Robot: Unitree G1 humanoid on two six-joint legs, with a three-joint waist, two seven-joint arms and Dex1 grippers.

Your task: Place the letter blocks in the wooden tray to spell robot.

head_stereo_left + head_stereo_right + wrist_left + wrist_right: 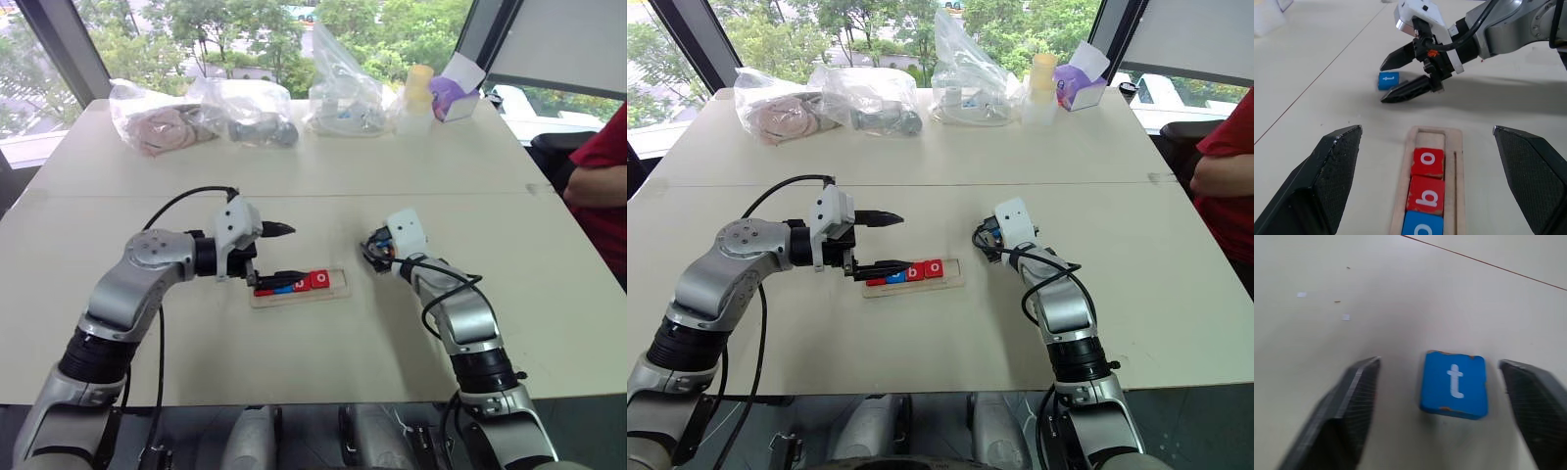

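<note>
Pale table (147, 166) carries the wooden tray (1457, 147), one slot free. Blue t block (1453, 384) lies flat between the right gripper (1442, 406)'s parted fingers, unheld; probably light, rigid, slick: pinch opposite edges. Left gripper (1427, 183) gapes, empty.

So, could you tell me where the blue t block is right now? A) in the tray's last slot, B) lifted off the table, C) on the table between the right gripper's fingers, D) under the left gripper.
C: the t block lies flat on the table between the right gripper's spread fingers, untouched, while the tray's end slot is empty.
</note>
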